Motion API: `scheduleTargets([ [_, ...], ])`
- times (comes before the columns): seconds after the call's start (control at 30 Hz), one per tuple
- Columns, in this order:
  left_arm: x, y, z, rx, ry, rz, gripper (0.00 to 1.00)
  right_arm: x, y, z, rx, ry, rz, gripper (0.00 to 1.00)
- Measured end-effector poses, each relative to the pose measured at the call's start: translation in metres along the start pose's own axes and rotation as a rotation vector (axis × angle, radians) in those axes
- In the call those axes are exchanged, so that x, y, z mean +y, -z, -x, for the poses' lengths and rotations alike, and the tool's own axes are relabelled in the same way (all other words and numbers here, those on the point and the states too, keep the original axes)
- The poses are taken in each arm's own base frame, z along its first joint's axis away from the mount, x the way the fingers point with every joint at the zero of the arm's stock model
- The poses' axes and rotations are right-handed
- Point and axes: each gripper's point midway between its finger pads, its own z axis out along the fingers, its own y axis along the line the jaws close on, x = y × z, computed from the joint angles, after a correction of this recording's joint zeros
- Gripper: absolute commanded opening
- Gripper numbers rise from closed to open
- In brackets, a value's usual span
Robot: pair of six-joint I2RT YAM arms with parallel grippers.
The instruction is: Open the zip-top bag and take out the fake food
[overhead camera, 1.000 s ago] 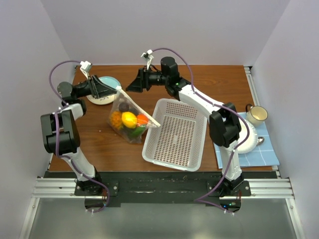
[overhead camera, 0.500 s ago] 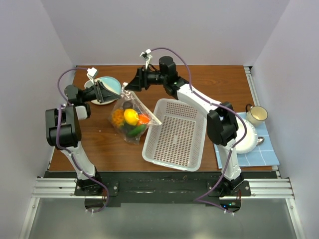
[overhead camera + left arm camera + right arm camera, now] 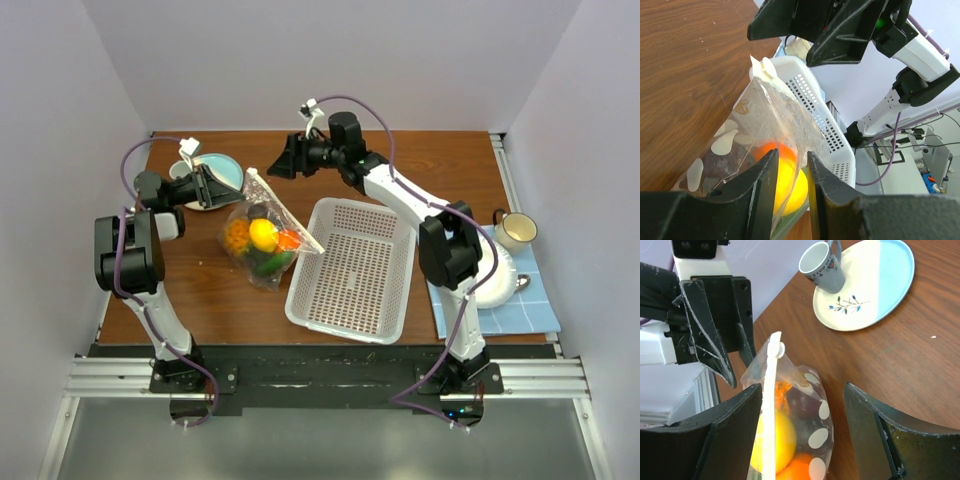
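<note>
The zip-top bag leans on the table left of the basket, its white zip strip up and closed. Inside is the fake food: a yellow lemon, an orange, a green piece and a dark piece. My left gripper sits at the bag's upper left edge. Its jaws are narrow but apart, with bag film and the lemon showing in the gap. My right gripper hovers wide open over the bag's top corner, not touching it.
A white perforated basket stands right of the bag, touching its corner. Behind the left gripper is a white-and-blue plate with a cup on it. Far right, a mug and a plate rest on a blue cloth.
My left gripper has moved in toward the bag's upper edge and its jaws have narrowed. The right gripper has drawn back a little to the right. The bag has tilted slightly.
</note>
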Motion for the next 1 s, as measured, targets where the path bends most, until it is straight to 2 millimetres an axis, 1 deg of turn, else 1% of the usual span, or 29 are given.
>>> scheduleTargets([
  [0.1,0.000,0.000,-0.003,-0.001,0.009,0.001,0.31,0.002,-0.006,0.008,-0.018,-0.010,0.025,0.68],
  [0.2,-0.001,0.000,-0.005,0.000,0.016,0.001,0.30,0.005,-0.016,0.014,-0.040,-0.021,0.058,0.68],
  [0.47,-0.003,0.000,-0.005,0.000,0.010,0.001,0.28,0.008,-0.030,-0.005,0.002,-0.073,0.103,0.64],
  [0.63,-0.005,0.000,-0.005,0.000,0.005,0.000,0.28,0.019,-0.033,-0.004,-0.003,-0.066,0.123,0.58],
  [0.77,-0.005,0.000,-0.005,0.000,0.004,0.000,0.28,0.030,-0.035,0.004,-0.017,-0.048,0.142,0.54],
  [0.9,-0.006,0.000,-0.004,0.000,0.001,0.000,0.28,0.038,-0.038,0.013,-0.038,-0.027,0.163,0.44],
  [0.97,-0.007,0.000,-0.004,0.000,0.000,0.000,0.28,0.039,-0.040,0.010,-0.032,-0.034,0.164,0.46],
  [1.0,-0.007,0.000,-0.004,0.000,0.000,0.000,0.28,0.038,-0.041,0.008,-0.030,-0.037,0.163,0.50],
])
